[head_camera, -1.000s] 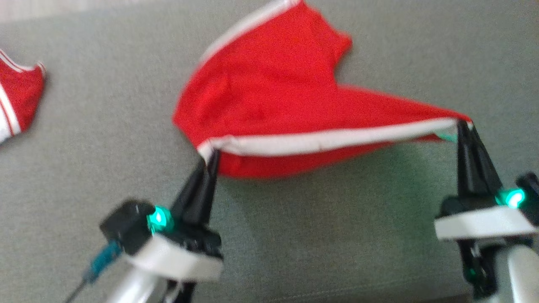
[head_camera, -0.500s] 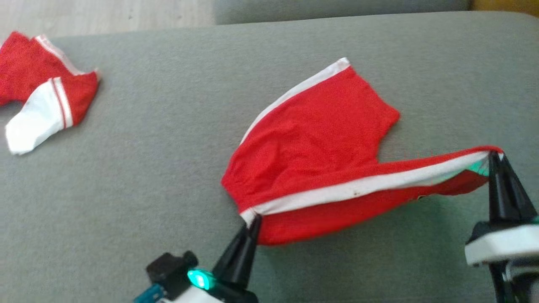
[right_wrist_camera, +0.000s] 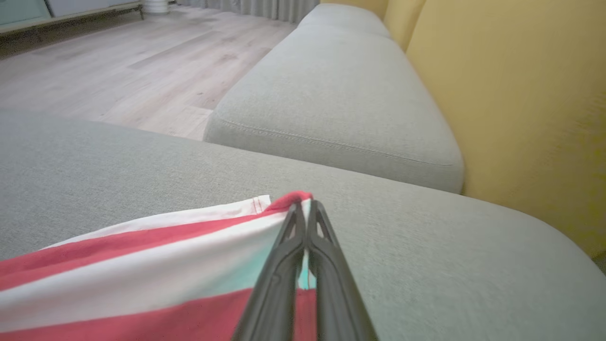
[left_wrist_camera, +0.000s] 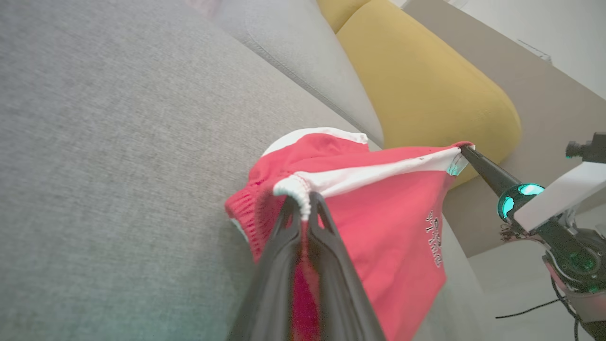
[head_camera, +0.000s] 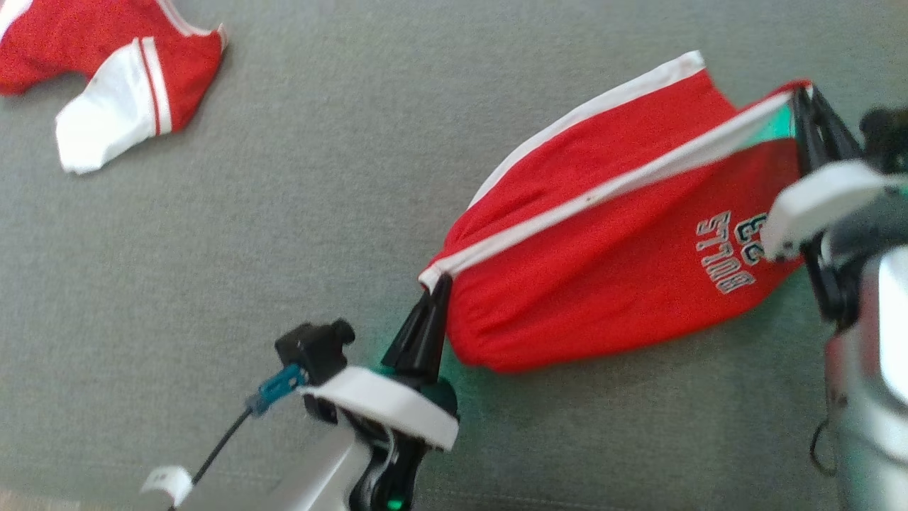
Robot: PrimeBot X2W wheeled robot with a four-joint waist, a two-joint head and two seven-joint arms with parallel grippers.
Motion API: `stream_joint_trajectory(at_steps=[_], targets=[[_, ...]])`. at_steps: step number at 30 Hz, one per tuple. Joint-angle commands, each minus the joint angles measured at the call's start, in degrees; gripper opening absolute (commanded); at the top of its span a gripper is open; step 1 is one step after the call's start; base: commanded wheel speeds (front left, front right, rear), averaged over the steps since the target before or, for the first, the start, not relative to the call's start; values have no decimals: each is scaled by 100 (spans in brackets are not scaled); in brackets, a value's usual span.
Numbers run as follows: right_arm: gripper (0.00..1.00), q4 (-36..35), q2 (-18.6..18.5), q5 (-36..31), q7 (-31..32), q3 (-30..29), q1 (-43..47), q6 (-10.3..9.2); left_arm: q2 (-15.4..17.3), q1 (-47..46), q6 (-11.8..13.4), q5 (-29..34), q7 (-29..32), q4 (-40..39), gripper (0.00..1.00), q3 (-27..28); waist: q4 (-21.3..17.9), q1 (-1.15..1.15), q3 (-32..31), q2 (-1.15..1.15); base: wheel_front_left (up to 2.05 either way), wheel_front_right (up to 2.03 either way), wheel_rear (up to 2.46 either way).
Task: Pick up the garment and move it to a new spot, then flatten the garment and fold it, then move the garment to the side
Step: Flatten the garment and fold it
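The garment (head_camera: 603, 248) is a pair of red shorts with a red elastic waistband and white side stripe, printed "BULLS 23". It hangs stretched between both grippers above the grey sofa seat (head_camera: 319, 248), its far leg trailing on the cushion. My left gripper (head_camera: 441, 278) is shut on the waist end of the white side stripe, seen up close in the left wrist view as the left gripper (left_wrist_camera: 305, 201) pinching the garment (left_wrist_camera: 393, 246). My right gripper (head_camera: 803, 96) is shut on the other end, held higher; the right wrist view shows the right gripper (right_wrist_camera: 305, 203) biting the stripe of the garment (right_wrist_camera: 142, 265).
A second red and white garment (head_camera: 113, 78) lies crumpled at the far left of the seat. Yellow back cushions (left_wrist_camera: 421, 90) rise behind the sofa. Another grey seat cushion (right_wrist_camera: 341, 94) and wooden floor (right_wrist_camera: 118, 61) lie beyond.
Both grippers have lowered the side stripe, the right end higher, so the shorts' printed front now hangs facing me. The head camera has also shifted, moving the whole picture.
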Motion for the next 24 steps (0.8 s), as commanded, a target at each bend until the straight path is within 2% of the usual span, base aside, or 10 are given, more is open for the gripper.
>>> stream_joint_trajectory(at_steps=[1, 8, 13, 15, 16, 17, 18, 19, 20, 24], targets=[[0, 186, -151, -48, 42, 240, -487, 22, -80, -321, -28, -60, -14, 32, 0, 168, 221, -2, 258, 0, 0, 0, 0], [0, 1540, -302, -122, 81, 485, -1672, 22, -222, -934, 118, -207, -123, 612, 0, 55, 421, -2, 569, 0, 0, 0, 0], [0, 2218, -310, -165, 5, 511, -2089, 22, -240, -1170, 194, -333, -168, 805, 0, -116, 492, -2, 614, 0, 0, 0, 0], [0, 2487, -286, -164, -100, 524, -2229, 22, -242, -1270, 307, -370, -188, 872, 0, -232, 507, -2, 613, 0, 0, 0, 0], [9, 2616, -274, -155, -151, 550, -2285, 22, -243, -1324, 368, -349, -207, 903, 0, -297, 507, -2, 607, 0, 0, 0, 0], [49, 2729, -258, -123, -229, 563, -2337, 22, -243, -1359, 414, -368, -228, 914, 3, -341, 504, -2, 599, 0, 0, 0, 0], [100, 2843, -251, -99, -299, 576, -2381, 22, -244, -1390, 462, -373, -254, 920, 26, -382, 501, -2, 583, 0, 0, 0, 0], [100, 2951, -247, -80, -377, 603, -2419, 22, -244, -1424, 508, -330, -283, 932, 49, -434, 494, -2, 563, 0, 0, 0, 0], [100, 3048, -244, -47, -474, 611, -2453, 22, -244, -1446, 539, -286, -308, 941, 100, -479, 485, -2, 540, 0, 0, 0, 0], [100, 3421, -231, 55, -766, 637, -2508, 22, -177, -1473, 698, 13, -375, 1017, 100, -658, 410, -2, 396, 0, 0, 0, 0]])
